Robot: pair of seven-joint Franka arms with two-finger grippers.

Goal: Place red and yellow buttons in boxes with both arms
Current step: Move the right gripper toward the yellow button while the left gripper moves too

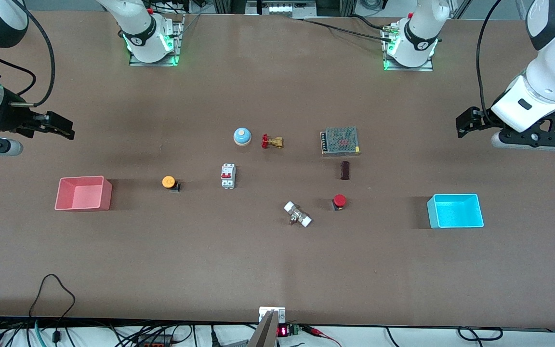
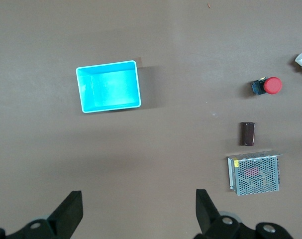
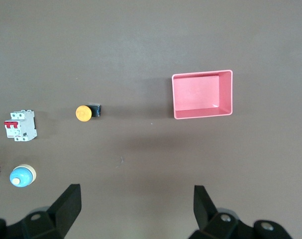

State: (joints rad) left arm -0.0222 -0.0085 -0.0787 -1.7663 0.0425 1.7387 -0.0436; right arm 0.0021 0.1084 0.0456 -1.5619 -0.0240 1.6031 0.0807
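The red button (image 1: 339, 201) and yellow button (image 1: 169, 182) both stand on the table (image 1: 162, 260) mid-surface, outside the boxes. The pink box (image 1: 83, 193) and cyan box (image 1: 455, 211) sit empty near opposite end edges. Left gripper (image 1: 468, 121) and right gripper (image 1: 60, 127) hover at those edges, jaws spread. Nothing placed yet.

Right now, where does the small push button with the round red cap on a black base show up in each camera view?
Front view: the red-capped button stands on the table, between the white-ended fitting and the bright cyan plastic bin.
Left wrist view: near the picture's right edge.
Right wrist view: not in it.
Shared landmark: the cyan bin.
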